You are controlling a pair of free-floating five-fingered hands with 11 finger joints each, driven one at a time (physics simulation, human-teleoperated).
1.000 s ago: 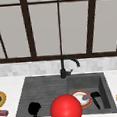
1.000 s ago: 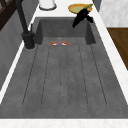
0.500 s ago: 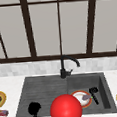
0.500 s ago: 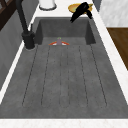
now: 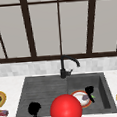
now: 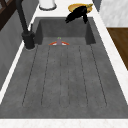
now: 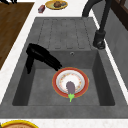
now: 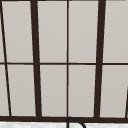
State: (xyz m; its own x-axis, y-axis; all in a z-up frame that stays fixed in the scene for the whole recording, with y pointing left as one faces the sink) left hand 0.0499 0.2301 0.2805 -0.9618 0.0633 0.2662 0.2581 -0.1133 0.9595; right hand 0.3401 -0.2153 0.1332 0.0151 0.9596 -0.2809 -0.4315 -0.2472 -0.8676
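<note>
Right hand (image 5: 89, 90) shifted slightly | fingers straight | eggplant (image 7: 70, 87) lengthwise, stem toward sink's right wall

sink: a dark grey sink (image 5: 44, 87) fills the lower middle, its drainboard at 9 o'clock and its deeper basin at 3 o'clock
faucet: a black faucet (image 5: 65, 66) stands at the sink's 12 o'clock edge, spout arching toward 3 o'clock
plate: a red-rimmed plate (image 5: 78, 96) lies in the basin with a purplish vegetable (image 5: 85, 97) on it
right hand: the right hand (image 5: 90, 91) hangs just over the plate's 3 o'clock side, fingers pointing down by the vegetable
left hand: the left hand (image 5: 34, 108) floats over the drainboard at 7 o'clock
ball: a red ball (image 5: 65, 108) sits at 6 o'clock, covering part of the plate
window: a dark-framed window (image 5: 59, 24) spans the wall above
</note>
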